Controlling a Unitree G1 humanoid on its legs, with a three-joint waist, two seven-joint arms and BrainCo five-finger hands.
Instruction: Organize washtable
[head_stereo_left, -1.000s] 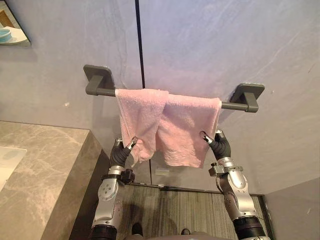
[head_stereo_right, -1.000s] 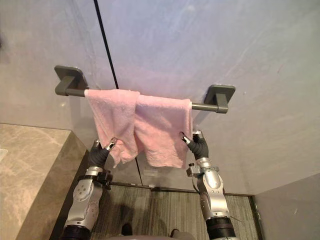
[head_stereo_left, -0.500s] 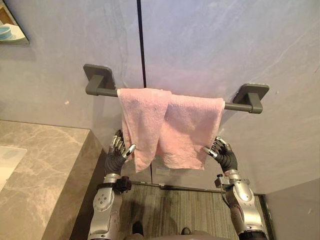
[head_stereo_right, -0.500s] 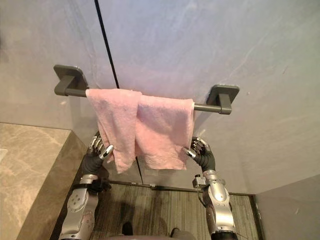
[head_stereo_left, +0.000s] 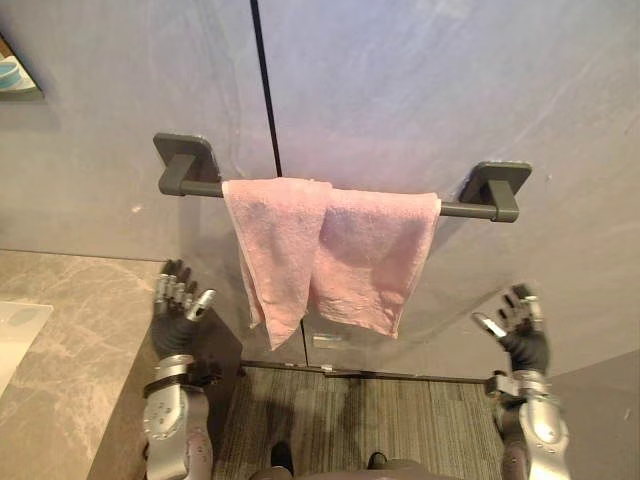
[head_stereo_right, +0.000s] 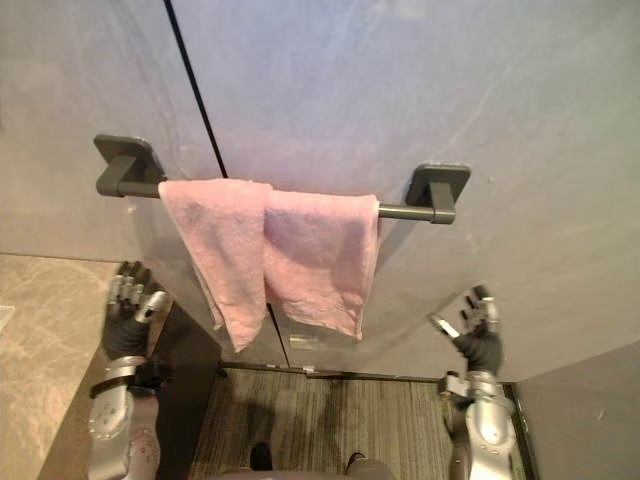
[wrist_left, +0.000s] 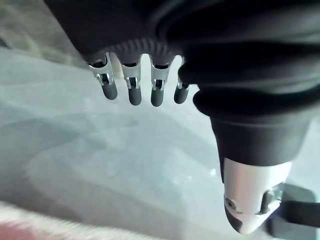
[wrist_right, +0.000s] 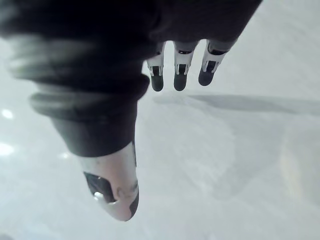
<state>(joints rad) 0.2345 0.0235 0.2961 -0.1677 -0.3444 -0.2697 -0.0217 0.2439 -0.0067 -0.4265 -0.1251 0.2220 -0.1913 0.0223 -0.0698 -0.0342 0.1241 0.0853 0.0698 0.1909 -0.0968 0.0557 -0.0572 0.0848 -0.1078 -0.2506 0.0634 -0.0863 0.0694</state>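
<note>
Pink towel (head_stereo_left: 330, 255) hangs draped over a dark grey bar (head_stereo_left: 457, 209) that is fixed to the grey wall (head_stereo_left: 420, 80) by a left bracket (head_stereo_left: 185, 165) and a right bracket (head_stereo_left: 495, 185). It covers the middle of the bar and leaves a short bare stretch beside each bracket. The cloth falls in two overlapping parts: the part on the robot's left hangs lower and narrows to a point, and the part on the right ends in a slanted hem. A thin dark seam (head_stereo_left: 265, 90) runs down the wall and passes behind the towel.

The left robot hand (head_stereo_left: 177, 318) is raised below the left bracket, palm toward the wall, its fingers spread and relaxed and holding nothing. It is apart from the towel's left edge and shows in front of the end of the counter (head_stereo_left: 70, 330), a grey-brown marbled slab. In its wrist view the fingers (wrist_left: 130, 90) reach out in a row with the thumb (wrist_left: 252, 200) set apart from them.

The right robot hand (head_stereo_left: 520, 335) is raised below the right bracket, well apart from the towel, also spread wide and empty. Its own wrist view shows straight fingers (wrist_right: 179, 75) and a separate thumb (wrist_right: 112, 187) against bare wall.

A striped grey floor (head_stereo_left: 360, 415) lies below the towel, between the two arms.
</note>
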